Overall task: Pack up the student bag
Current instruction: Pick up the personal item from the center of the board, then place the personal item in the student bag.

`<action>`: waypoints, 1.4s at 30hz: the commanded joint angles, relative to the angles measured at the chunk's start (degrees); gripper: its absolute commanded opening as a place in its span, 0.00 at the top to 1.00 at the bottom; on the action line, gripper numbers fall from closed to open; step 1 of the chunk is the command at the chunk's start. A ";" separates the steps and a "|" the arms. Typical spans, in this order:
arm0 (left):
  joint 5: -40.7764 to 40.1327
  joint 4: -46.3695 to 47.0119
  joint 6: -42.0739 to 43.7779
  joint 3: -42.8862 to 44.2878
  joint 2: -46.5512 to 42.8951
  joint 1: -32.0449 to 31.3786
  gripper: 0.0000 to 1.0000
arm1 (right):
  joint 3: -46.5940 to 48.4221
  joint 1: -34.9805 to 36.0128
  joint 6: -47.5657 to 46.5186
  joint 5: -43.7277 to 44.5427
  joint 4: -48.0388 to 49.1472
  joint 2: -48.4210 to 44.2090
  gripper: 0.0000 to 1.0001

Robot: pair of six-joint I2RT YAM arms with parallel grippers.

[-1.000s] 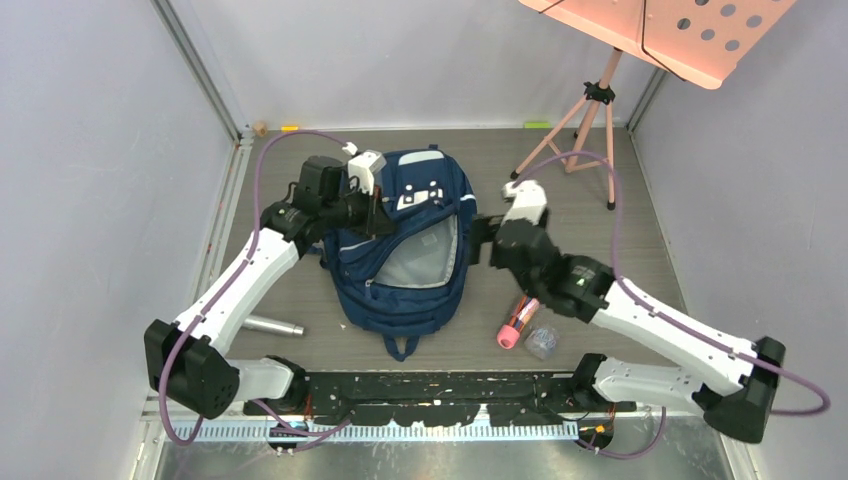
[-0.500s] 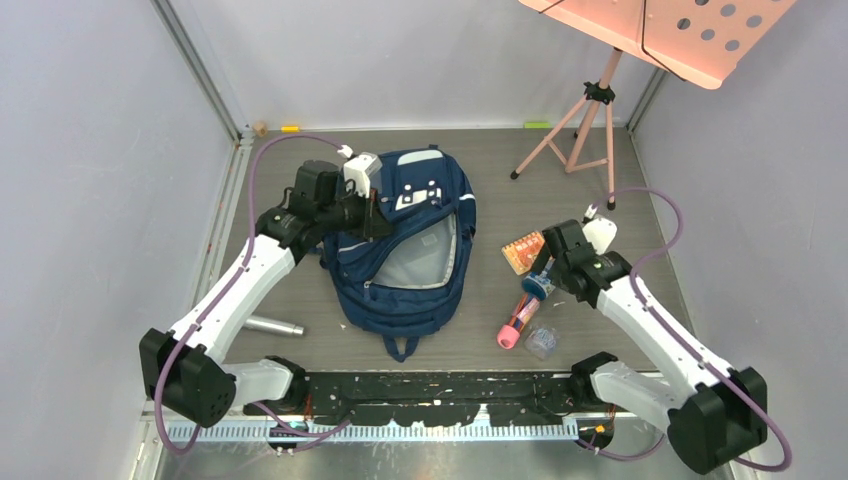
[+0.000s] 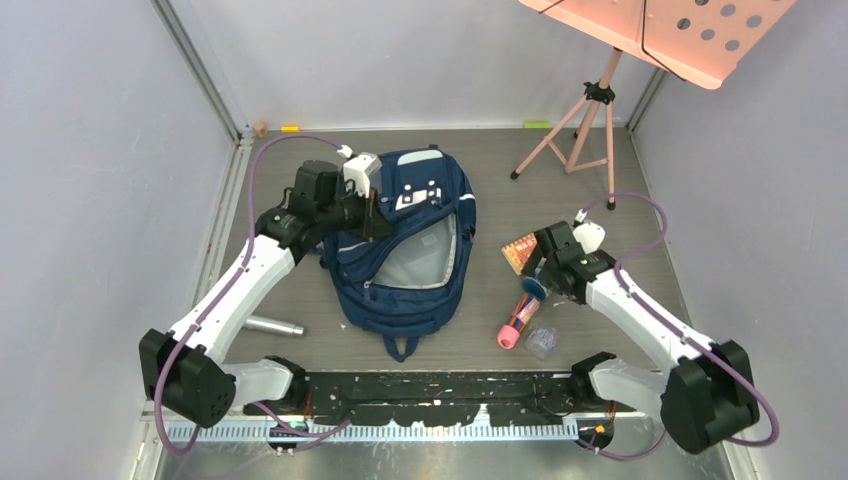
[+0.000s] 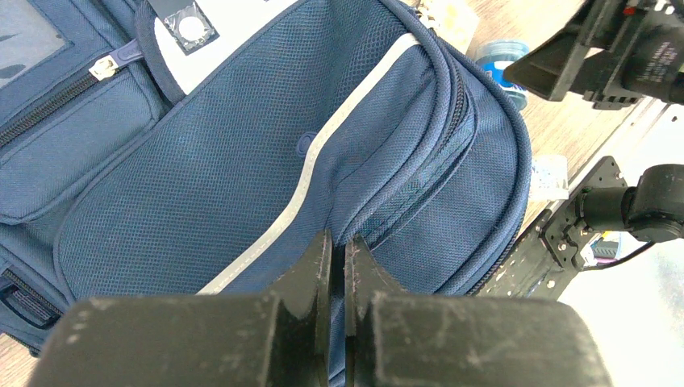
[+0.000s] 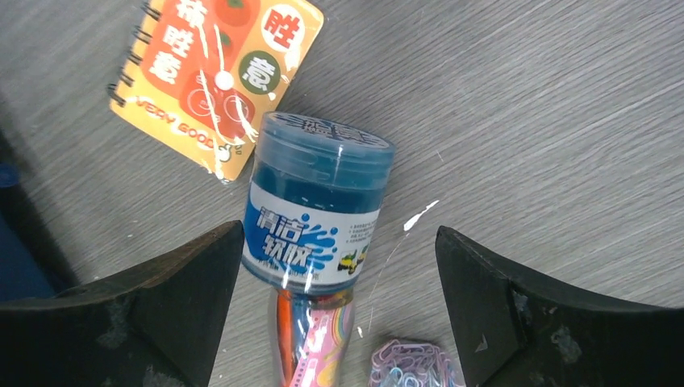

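The student bag, navy with pale stripes, lies in the middle of the table with its main compartment gaping to show grey lining. My left gripper is at the bag's upper left edge, shut on a fold of the blue fabric; the pinched cloth shows between the jaws. My right gripper hangs open to the right of the bag. Between its wide-spread fingers stands a blue-lidded jar, untouched.
An orange spiral notebook lies just beyond the jar. A pink tube and a small bag of paper clips lie nearer the arm bases. A silver cylinder rests left of the bag. A pink music stand's tripod occupies the back right.
My right arm has swung away from the bag's right side to hover over the blue jar, uncovering the notebook. The left gripper keeps its pinch, barely moved.
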 commanded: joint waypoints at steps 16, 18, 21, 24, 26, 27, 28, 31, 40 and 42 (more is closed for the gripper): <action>-2.48 3.42 0.04 0.66 -1.97 1.40 1.00 | -0.77 -0.14 -2.43 1.56 9.75 10.57 0.38; -2.39 3.41 0.03 0.69 -1.98 1.40 1.00 | -0.58 -0.14 -3.10 2.75 9.20 8.75 0.43; -2.10 3.65 -0.13 0.60 -2.13 1.40 1.00 | 0.31 -0.12 -6.95 3.92 8.49 4.76 0.51; -1.02 3.90 -0.47 0.49 -1.96 1.40 1.00 | 2.01 0.33 -11.95 1.45 9.69 -2.55 0.56; 0.32 4.38 -0.72 0.32 -1.81 1.40 1.00 | 3.72 0.57 -16.32 -5.62 11.44 -5.47 0.57; 0.92 4.58 -1.04 0.24 -1.67 1.40 1.00 | 4.46 0.58 -18.53 -8.86 11.96 -5.86 0.57; 1.37 4.82 -1.46 0.19 -1.59 1.40 1.00 | 6.54 0.74 -19.30 -16.23 12.35 -5.72 0.57; 2.82 5.21 -1.83 0.14 -1.40 1.40 1.00 | 10.32 1.61 -18.62 -31.08 13.44 -2.82 0.58; 3.22 5.26 -1.37 0.24 -1.99 1.40 1.00 | 21.33 18.98 -16.18 -37.94 15.32 9.26 0.59; 3.45 5.26 -1.37 0.23 -2.11 1.40 1.00 | 21.80 20.63 -15.41 -37.44 18.07 11.88 0.59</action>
